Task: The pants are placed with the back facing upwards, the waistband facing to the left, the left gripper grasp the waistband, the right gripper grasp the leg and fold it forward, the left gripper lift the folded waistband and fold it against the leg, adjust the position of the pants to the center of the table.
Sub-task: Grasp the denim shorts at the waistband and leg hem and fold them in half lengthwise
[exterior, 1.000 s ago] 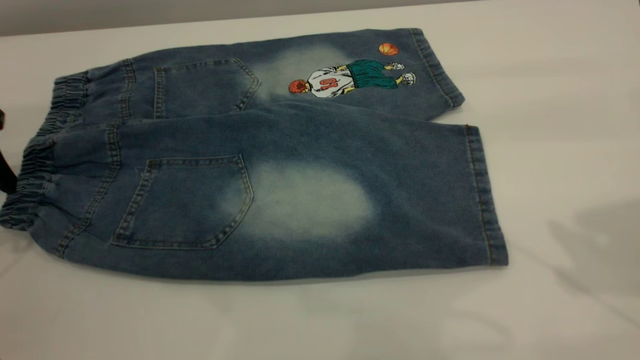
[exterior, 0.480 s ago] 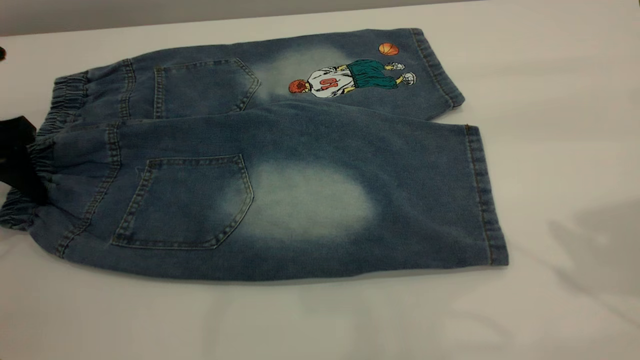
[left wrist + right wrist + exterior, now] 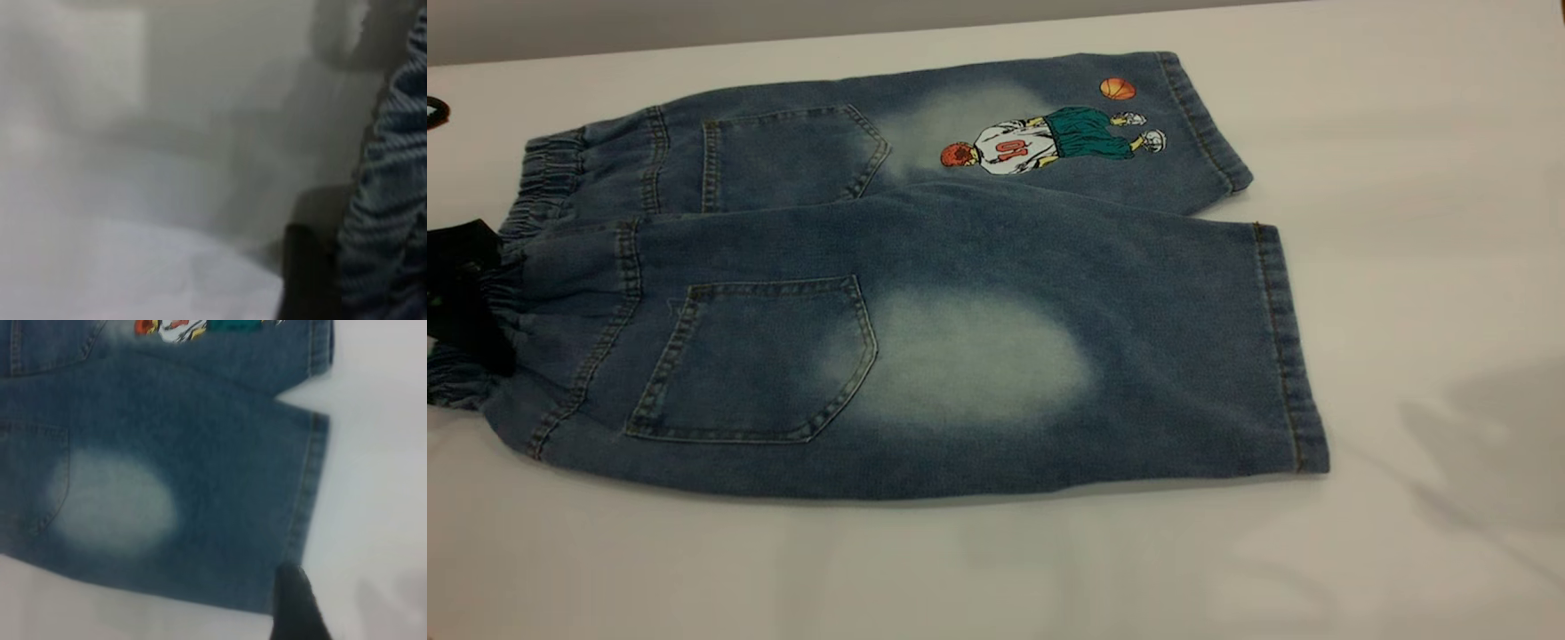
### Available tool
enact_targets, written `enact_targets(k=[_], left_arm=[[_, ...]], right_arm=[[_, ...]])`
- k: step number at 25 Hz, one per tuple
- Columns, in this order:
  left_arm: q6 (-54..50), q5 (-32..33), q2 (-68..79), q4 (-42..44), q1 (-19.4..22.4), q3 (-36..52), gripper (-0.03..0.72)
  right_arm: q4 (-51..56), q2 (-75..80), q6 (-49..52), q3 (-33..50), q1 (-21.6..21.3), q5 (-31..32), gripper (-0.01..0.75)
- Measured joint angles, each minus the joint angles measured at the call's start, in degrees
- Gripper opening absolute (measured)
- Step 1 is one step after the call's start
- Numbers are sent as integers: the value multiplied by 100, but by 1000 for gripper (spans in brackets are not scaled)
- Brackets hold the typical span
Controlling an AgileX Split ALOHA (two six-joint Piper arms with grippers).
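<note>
The pants (image 3: 960, 267) lie flat on the table (image 3: 996, 569), back pockets up, with the ruffled waistband (image 3: 543, 178) at the left. The plain leg (image 3: 1103, 356) with its pale oval patch is nearest; the leg with the cartoon print (image 3: 1049, 138) lies behind it. My left gripper (image 3: 463, 293) is a black shape at the left edge, lying over the near part of the waistband (image 3: 390, 200). My right gripper (image 3: 293, 607) shows only in its wrist view, hovering just off the plain leg's (image 3: 200, 487) near hem corner.
A small black object (image 3: 436, 111) pokes in at the far left edge behind the waistband. A grey shadow (image 3: 1485, 444) falls on the table right of the hems. Bare table stretches in front of and to the right of the pants.
My left gripper has come in from the left edge onto the near part of the waistband, which has bunched slightly. The pants otherwise lie as before.
</note>
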Motion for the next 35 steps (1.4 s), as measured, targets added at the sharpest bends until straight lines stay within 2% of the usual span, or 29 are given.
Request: enact_targets(k=[2, 4, 11, 15, 21, 26, 35], left_arm=[[-6, 46, -5, -102, -7, 5, 202], [-6, 76, -73, -127, -14, 19, 120], [-6, 261, -740, -41, -74, 50, 125], [-6, 323, -1097, -63, -305, 44, 125], [-6, 317, -1151, -66, -676, 37, 125], [-6, 347, -1175, -81, -701, 33, 125], [-6, 359, -1175, -81, -696, 30, 125]], right_arm=[[172, 90, 0, 0, 0, 94, 351], [422, 277, -47, 63, 0, 191, 351], [1647, 1366, -999, 455, 5, -66, 351], [2543, 2165, -1803, 455, 5, -267, 351], [3860, 3396, -3193, 455, 5, -193, 351], [4517, 4411, -4067, 450, 5, 189, 351], [5600, 5213, -5304, 443, 5, 144, 351]])
